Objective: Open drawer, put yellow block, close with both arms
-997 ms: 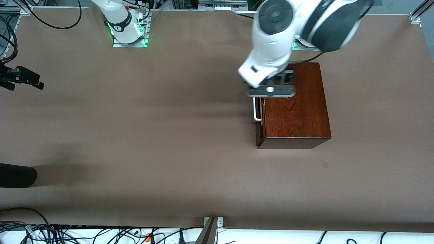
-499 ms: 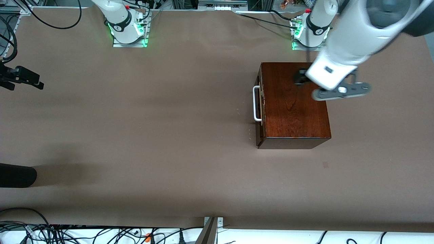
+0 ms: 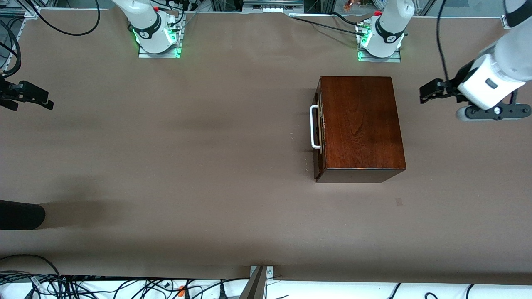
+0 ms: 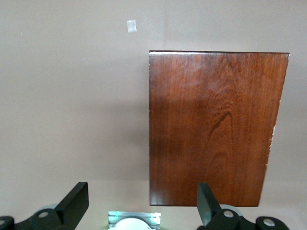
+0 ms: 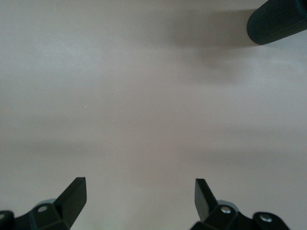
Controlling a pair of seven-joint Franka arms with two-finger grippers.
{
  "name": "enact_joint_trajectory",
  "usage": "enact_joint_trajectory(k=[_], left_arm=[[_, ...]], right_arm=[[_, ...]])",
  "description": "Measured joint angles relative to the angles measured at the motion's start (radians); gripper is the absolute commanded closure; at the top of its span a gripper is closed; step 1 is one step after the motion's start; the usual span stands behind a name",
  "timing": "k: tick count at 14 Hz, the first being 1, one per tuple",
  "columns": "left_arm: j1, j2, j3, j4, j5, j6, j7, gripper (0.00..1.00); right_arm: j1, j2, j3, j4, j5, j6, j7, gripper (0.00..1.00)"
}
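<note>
Evidently the drawer (image 3: 319,128) sits fully shut in the wooden box (image 3: 359,124), its dark front flush with the box and its white bar handle (image 3: 314,126) facing the right arm's end of the table. The box looks heavy, stiff and glossy, so its top would be slippery to press on; the handle is the obvious hold, a rigid bar standing off the front with room for a finger on either side, and a pull straight away from the box should slide the tray without tipping anything. The yellow block appears in no view; judging from the shut front, it may well be inside already, though that cannot be confirmed.

Neither gripper touches the box. The left gripper (image 3: 432,90) hangs over bare table beside the box toward the left arm's end, fingers (image 4: 76,203) spread and grasping nothing. The right gripper (image 3: 29,94) waits well apart from the box at the right arm's end, fingers (image 5: 74,194) likewise released and empty.

Around the box the brown table cover (image 3: 208,166) is bare apart from a dark ribbed cylinder (image 3: 20,215) well apart at the right arm's end, nearer the front camera than the box. Nothing blocks the handle.
</note>
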Motion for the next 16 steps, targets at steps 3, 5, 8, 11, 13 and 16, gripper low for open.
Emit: enact_joint_trajectory(k=[3,5,8,11,13,16], left_arm=[[0.033,-0.071,0.003,-0.097,0.000,0.035,0.045,0.00],[0.067,-0.087,-0.024,-0.116,0.000,0.040,0.052,0.00],[0.087,-0.092,-0.060,-0.120,0.000,0.048,0.052,0.00],[0.091,-0.097,-0.064,-0.123,0.000,0.055,0.052,0.00],[0.095,-0.098,-0.064,-0.131,0.000,0.067,0.052,0.00],[0.098,-0.098,-0.064,-0.136,0.000,0.072,0.052,0.00]], right_arm=[[0.000,0.000,0.000,0.000,0.000,0.000,0.000,0.00],[0.000,0.000,0.000,0.000,0.000,0.000,0.000,0.00],[0.000,0.000,-0.002,0.000,0.000,-0.001,0.000,0.00],[0.000,0.000,-0.006,0.000,0.000,-0.001,0.000,0.00],[0.000,0.000,-0.006,0.000,0.000,-0.001,0.000,0.00],[0.000,0.000,-0.006,0.000,0.000,-0.001,0.000,0.00]])
